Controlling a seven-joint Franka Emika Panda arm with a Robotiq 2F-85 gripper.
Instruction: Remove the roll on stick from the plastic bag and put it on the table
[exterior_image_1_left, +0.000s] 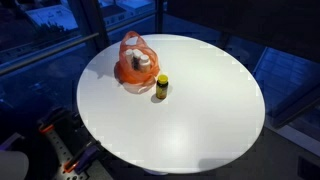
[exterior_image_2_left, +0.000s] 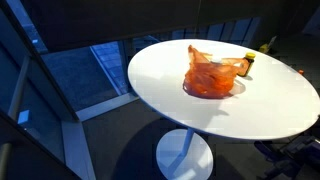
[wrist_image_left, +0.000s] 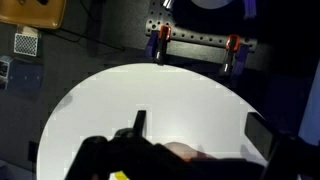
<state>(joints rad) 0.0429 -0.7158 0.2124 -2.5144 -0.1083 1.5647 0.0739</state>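
Black hand (wrist_image_left: 196, 120) spread wide over the white table (wrist_image_left: 150, 85), gripping nothing

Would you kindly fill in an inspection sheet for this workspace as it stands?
Surface: round white table on a pedestal.
Job's things: orange bag near the rim, something white inside; dark bottle with a yellow cap, upright beside the bag.
Clutter: nothing seen.
Grippers: pincer open, above the table, holding nothing; shown in the wrist view only.
Cables: thin dark ones on the floor beyond the table.
Surroundings: dark floor, glass walls; orange clamps beyond the table's edge.
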